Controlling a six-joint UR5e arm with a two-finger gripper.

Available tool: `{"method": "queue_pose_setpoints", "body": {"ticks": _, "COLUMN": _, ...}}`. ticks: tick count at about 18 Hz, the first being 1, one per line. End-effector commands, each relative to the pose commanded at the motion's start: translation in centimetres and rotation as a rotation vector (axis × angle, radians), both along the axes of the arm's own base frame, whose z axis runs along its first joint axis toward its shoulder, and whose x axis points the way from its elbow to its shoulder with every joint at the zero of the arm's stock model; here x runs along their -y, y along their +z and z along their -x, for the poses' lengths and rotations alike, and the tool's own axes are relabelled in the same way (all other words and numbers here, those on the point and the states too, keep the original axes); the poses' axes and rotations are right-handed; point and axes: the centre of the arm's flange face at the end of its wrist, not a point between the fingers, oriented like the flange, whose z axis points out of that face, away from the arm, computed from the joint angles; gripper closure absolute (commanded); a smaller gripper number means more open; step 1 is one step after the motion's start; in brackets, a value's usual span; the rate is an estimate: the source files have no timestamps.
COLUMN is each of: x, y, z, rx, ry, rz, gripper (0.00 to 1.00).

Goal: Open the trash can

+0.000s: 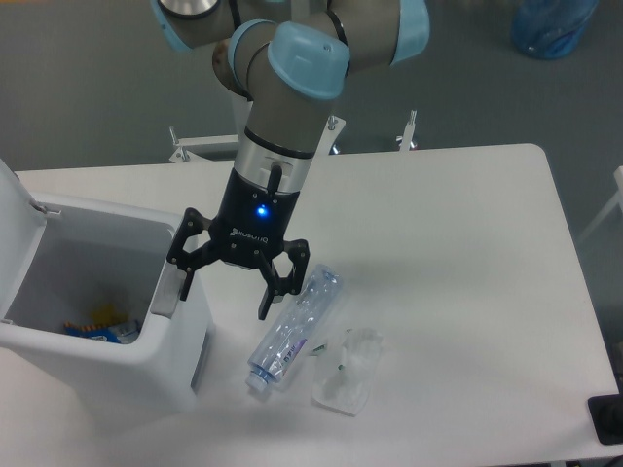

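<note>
Most of the task looks finished: the trash can [107,331] stands with its lid [19,229] swung up and back at the left edge of the view, and the inside is open to see. I judge that little is left, perhaps only to lift the arm clear.

The trash can sits on the left part of the white table [458,253], near the front edge. It is a big boxy white bin with rounded corners and thick walls. At the bottom inside lie some small coloured things, blue and orange; what they are I cannot tell. A grey latch tab [167,292] sits on the right rim.

The gripper [226,294] hangs spread wide and holds nothing; 1 finger [185,280] is at the latch tab, touching or just above it, the other [267,298] beside a crushed clear bottle [294,331]. Near the bottle lies a crumpled clear cup [348,375].
</note>
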Motion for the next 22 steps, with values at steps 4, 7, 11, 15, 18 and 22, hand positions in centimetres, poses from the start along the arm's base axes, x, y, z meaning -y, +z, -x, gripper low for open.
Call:
{"method": "queue_pose_setpoints", "body": {"ticks": 4, "x": 2.8, "y": 0.8, "z": 5.4, "rx": -0.034, "ry": 0.070, "rz": -0.012, "gripper": 0.00}}
{"method": "queue_pose_setpoints", "body": {"ticks": 7, "x": 2.9, "y": -0.7, "z": 8.5, "rx": -0.088, "ry": 0.026, "rz": 0.002, "gripper": 0.00}}
{"method": "queue_pose_setpoints", "body": {"ticks": 11, "x": 5.1, "y": -3.6, "z": 13.5, "rx": -0.219, "ry": 0.007, "rz": 0.115, "gripper": 0.00}}
{"method": "queue_pose_setpoints", "body": {"ticks": 15, "x": 5.5, "y": -6.0, "z": 15.0, "rx": -0.357, "ry": -0.115, "rz": 0.216, "gripper": 0.00}}
{"method": "queue_pose_setpoints", "body": {"ticks": 18, "x": 5.8, "y": -7.6, "z": 17.3, "rx": -0.402, "ry": -0.132, "rz": 0.270, "gripper": 0.00}}
{"method": "queue_pose_setpoints", "body": {"ticks": 22, "x": 6.6, "y": -9.6, "z": 19.5, "rx": -0.542, "ry": -0.259, "rz": 0.469, "gripper": 0.00}}
